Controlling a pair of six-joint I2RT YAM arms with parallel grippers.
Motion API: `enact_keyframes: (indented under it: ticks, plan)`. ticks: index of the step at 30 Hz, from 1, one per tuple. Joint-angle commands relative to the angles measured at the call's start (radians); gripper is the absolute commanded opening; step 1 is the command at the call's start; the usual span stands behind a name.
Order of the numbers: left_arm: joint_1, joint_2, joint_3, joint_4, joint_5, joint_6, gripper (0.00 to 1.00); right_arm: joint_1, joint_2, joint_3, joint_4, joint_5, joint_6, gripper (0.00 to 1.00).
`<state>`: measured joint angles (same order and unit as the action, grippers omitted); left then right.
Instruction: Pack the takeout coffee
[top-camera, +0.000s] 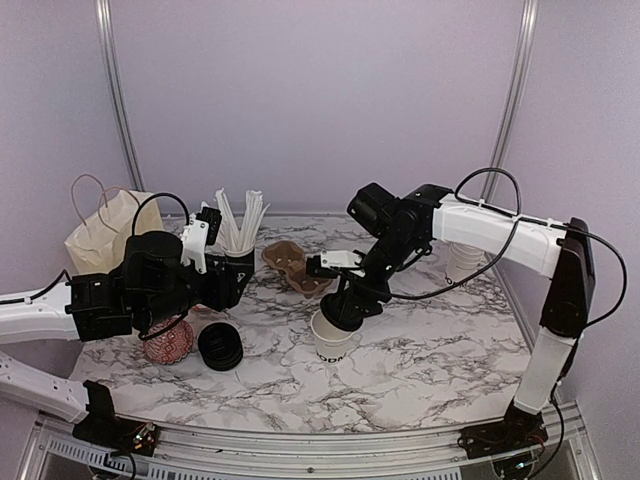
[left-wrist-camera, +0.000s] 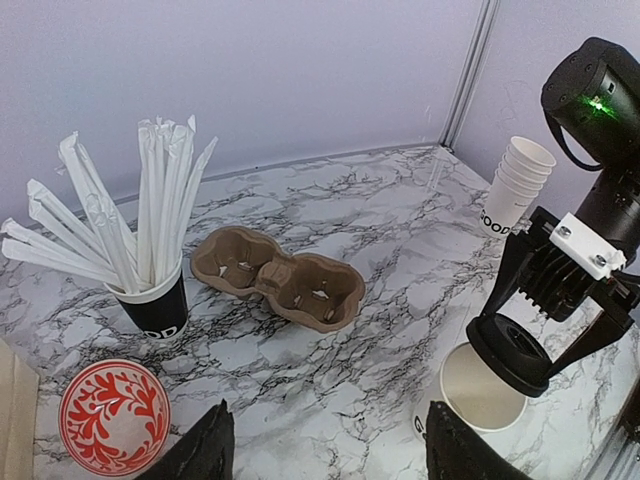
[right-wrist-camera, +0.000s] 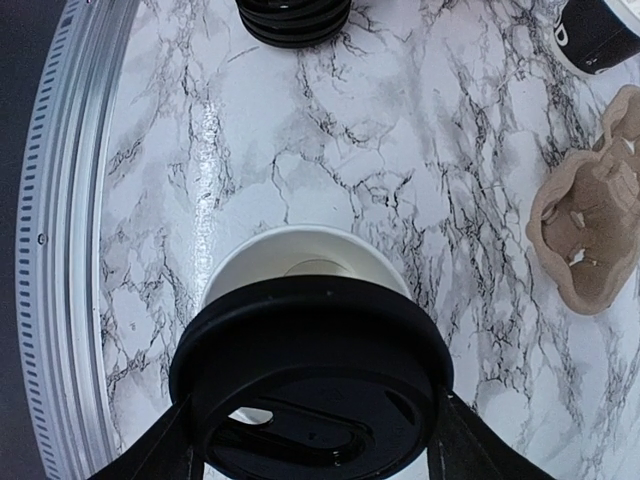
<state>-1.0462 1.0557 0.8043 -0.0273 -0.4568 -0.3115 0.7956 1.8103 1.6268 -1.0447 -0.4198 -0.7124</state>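
Your right gripper (left-wrist-camera: 548, 328) is clamped on the black lid (right-wrist-camera: 310, 370), holding it just above the open white cup (right-wrist-camera: 300, 268) on the table (top-camera: 430, 350), apparently for capping. Your left gripper (left-wrist-camera: 330, 455) hovers empty, jaws apart, facing the cardboard carrier (left-wrist-camera: 280, 278).

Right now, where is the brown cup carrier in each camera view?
Top view: cup carrier at centre, up-left of the white cup.
Left wrist: cup carrier mid-picture, right of the black cup of sticks.
Right wrist: cup carrier at the right edge.
Shared landmark: the white cup under the black lid.
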Motion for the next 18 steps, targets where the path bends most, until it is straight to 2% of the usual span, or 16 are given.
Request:
enact_keyframes:
  ticks: [1, 18]
  plan:
    - [0.002, -0.016, -0.007, 0.017, -0.02, -0.003, 0.66, 0.022, 0.015, 0.052, -0.024, -0.007, -0.014, 0.63]
    - [0.002, -0.021, -0.02, 0.018, -0.022, 0.001, 0.67, 0.048, 0.049, 0.077, -0.03, 0.017, -0.009, 0.63]
